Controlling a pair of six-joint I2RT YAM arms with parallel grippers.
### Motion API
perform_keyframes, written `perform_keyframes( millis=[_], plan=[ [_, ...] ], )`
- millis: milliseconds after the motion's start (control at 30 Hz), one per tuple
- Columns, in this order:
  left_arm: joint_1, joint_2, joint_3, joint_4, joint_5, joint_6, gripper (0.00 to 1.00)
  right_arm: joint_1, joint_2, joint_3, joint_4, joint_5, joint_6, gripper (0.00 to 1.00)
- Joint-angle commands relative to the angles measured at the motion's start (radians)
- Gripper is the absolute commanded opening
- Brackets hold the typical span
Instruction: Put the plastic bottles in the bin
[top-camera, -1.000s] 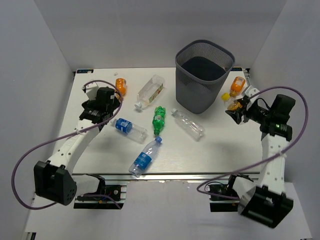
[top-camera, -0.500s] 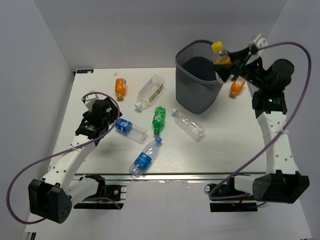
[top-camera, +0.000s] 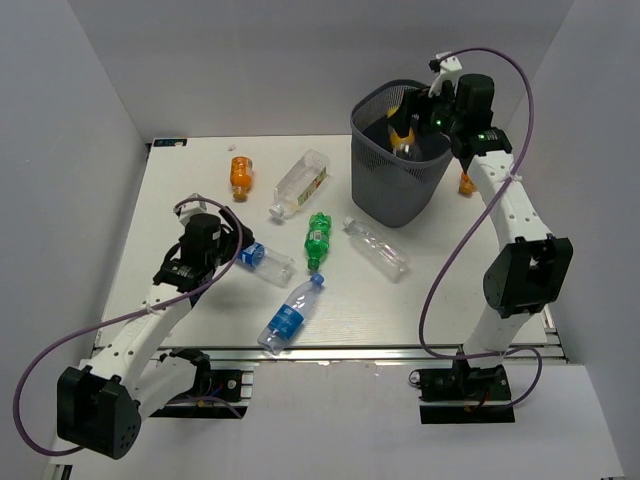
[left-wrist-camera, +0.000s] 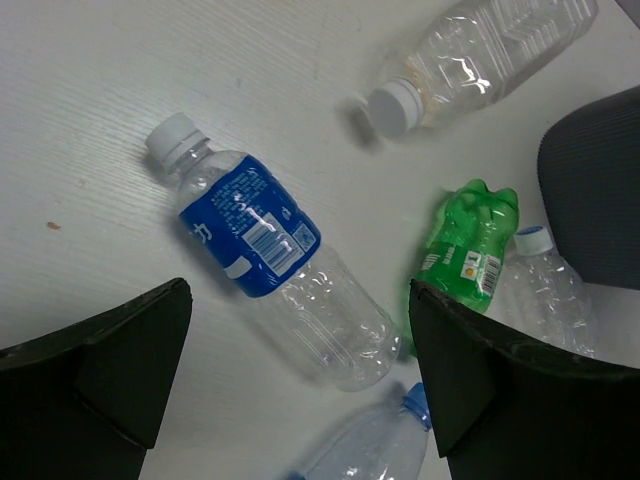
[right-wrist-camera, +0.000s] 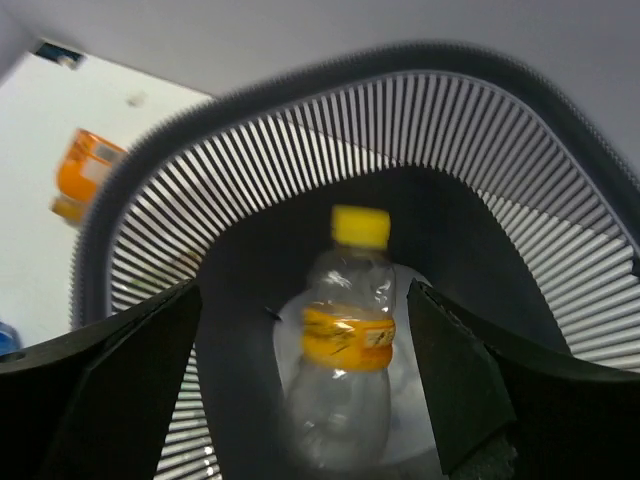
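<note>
Plastic bottles are mostly lying on the white table (top-camera: 360, 310). One, the yellow-capped bottle (right-wrist-camera: 345, 340), is showing cap-up and blurred inside the wire-mesh bin (right-wrist-camera: 500, 150). It is between but clear of the fingers of the right gripper (right-wrist-camera: 302, 290), which are standing wide apart above the rim. Judging by that, the drop is being finished, and doing it well means holding the fingers spread and lifting straight up, so that neither is catching the mesh wall on the way out. The left gripper (left-wrist-camera: 300, 300) is hovering, fingers likewise spread with nothing between them, over the blue-labelled bottle (left-wrist-camera: 255, 235), which is lying on its side near the green bottle (left-wrist-camera: 465, 245). That bottle is running diagonally to the fingers, so the wrist probably needs turning until they are squaring across the barrel. Closing on the label band rather than the tapering neck looks surest, since thin round plastic is likely to roll or squash. An orange bottle (top-camera: 240, 172) and a squarish clear bottle (left-wrist-camera: 480, 50) are waiting farther off.
</note>
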Motion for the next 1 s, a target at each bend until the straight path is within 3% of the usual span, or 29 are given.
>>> perform_keyframes(
  millis=[0, 133, 233, 300, 500, 633, 767, 967],
  plan=[
    [-0.006, -0.015, -0.039, 0.098, 0.105, -0.008, 0.98, 0.043, -0.076, 0.082, -0.072, 0.116, -0.13, 0.89],
    [-0.006, 0.0, -0.041, 0.135, 0.133, -0.005, 0.98, 0.144, -0.137, 0.071, -0.142, 0.241, -0.325, 0.89],
    [-0.006, 0.01, -0.033, 0.138, 0.134, 0.001, 0.98, 0.218, -0.188, 0.03, -0.17, 0.309, -0.35, 0.89],
    [-0.006, 0.02, -0.036, 0.147, 0.142, 0.004, 0.98, 0.256, -0.232, -0.031, -0.17, 0.271, -0.318, 0.89],
    [-0.006, 0.043, -0.043, 0.155, 0.202, 0.012, 0.98, 0.422, -0.503, -0.465, -0.087, 0.188, -0.175, 0.89],
    [-0.007, 0.031, -0.061, 0.152, 0.235, 0.004, 0.98, 0.454, -0.583, -0.725, -0.053, 0.298, -0.074, 0.89],
    [-0.007, 0.016, -0.096, 0.149, 0.261, -0.006, 0.98, 0.451, -0.562, -0.855, -0.043, 0.542, -0.067, 0.89],
    [-0.012, -0.013, -0.133, 0.11, 0.317, -0.019, 0.98, 0.439, -0.386, -0.9, 0.061, 0.617, -0.143, 0.89]
  ],
)
